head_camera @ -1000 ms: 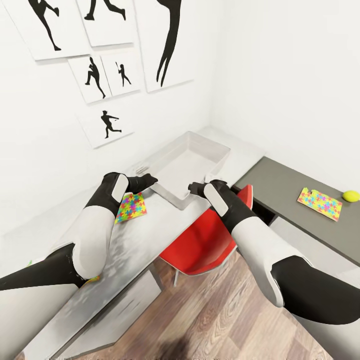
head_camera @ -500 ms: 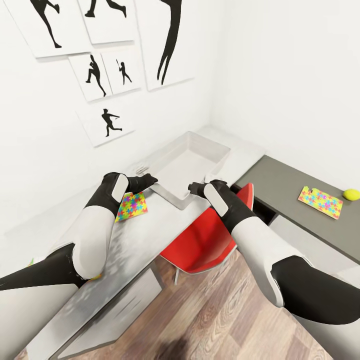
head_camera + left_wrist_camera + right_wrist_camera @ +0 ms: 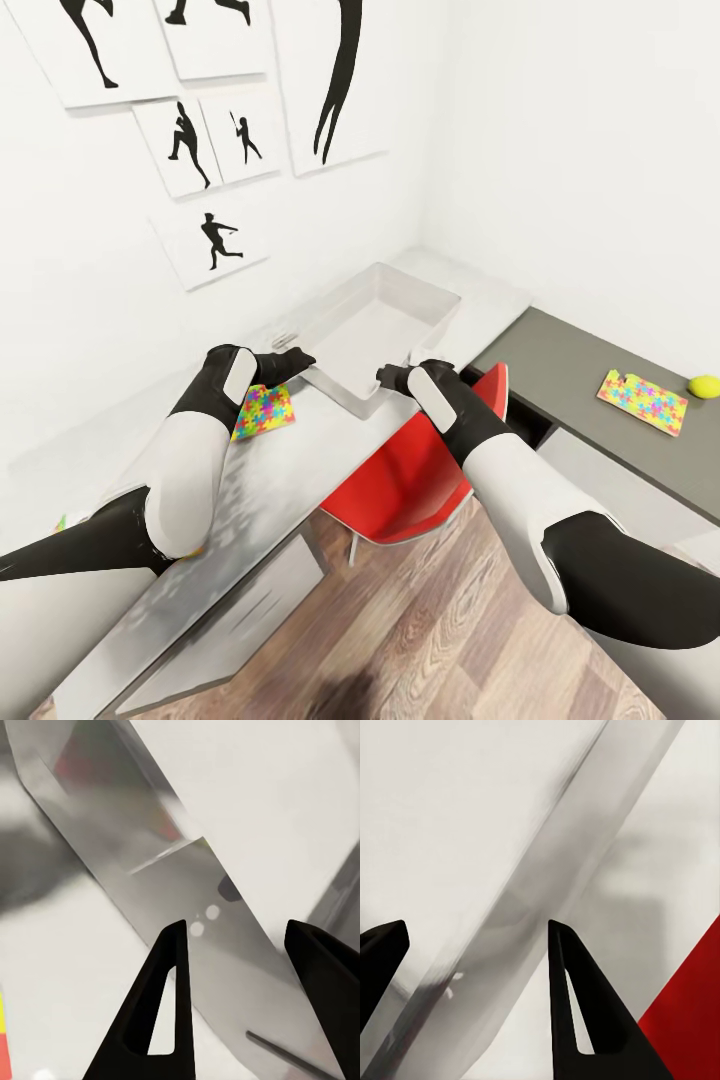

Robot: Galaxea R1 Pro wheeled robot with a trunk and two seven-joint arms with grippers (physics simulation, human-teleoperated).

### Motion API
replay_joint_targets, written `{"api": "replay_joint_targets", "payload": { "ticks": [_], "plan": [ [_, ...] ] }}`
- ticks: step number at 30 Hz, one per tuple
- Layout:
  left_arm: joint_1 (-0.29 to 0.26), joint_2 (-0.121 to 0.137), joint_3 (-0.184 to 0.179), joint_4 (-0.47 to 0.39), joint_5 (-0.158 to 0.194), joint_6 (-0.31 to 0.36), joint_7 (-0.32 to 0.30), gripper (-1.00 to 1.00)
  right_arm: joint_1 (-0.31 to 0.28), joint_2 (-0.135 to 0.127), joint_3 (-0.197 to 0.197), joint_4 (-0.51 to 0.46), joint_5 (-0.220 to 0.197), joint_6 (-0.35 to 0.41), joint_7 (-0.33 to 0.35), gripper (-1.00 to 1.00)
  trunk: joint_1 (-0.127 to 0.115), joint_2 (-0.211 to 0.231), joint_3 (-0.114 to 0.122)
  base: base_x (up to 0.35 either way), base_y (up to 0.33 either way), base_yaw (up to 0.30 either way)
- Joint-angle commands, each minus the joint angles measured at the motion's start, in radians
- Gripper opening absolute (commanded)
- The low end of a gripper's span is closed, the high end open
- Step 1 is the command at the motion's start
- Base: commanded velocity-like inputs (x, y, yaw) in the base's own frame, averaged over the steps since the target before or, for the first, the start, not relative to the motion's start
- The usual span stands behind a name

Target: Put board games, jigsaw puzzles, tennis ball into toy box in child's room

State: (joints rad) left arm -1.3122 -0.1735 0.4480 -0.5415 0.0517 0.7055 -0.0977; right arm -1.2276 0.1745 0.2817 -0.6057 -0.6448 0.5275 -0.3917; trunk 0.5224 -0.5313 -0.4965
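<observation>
Both tools, left and right, spread wide astride the toy box walls on the desk; a red chair sits beneath, one jigsaw puzzle beside the left arm.

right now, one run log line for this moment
left gripper: open at toy box rim | right gripper: open at rim | box: empty | jigsaw puzzle: on table

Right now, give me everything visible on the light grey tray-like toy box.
The light grey tray-like toy box is a shallow rectangular bin with sloping walls and a rim, plastic-looking and empty. It sits upright on the pale grey desk top, angled toward the corner. The open left gripper and right gripper flank its near end.
</observation>
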Motion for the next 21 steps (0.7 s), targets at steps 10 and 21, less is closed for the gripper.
{"api": "replay_joint_targets", "payload": {
  "ticks": [10,21],
  "plan": [
    [-0.001,-0.001,0.005,-0.002,-0.001,0.006,0.001,-1.0,-0.001,0.0,0.002,-0.001,-0.004,0.005,-0.01,-1.0,0.0,-0.001,-0.001,0.0,0.0,0.0],
    [-0.001,-0.001,0.005,-0.002,-0.001,0.007,0.001,-1.0,-0.001,0.0,0.003,-0.002,-0.004,0.011,-0.01,1.0,0.0,-0.001,-0.001,0.0,0.0,0.0]
  ]
}}
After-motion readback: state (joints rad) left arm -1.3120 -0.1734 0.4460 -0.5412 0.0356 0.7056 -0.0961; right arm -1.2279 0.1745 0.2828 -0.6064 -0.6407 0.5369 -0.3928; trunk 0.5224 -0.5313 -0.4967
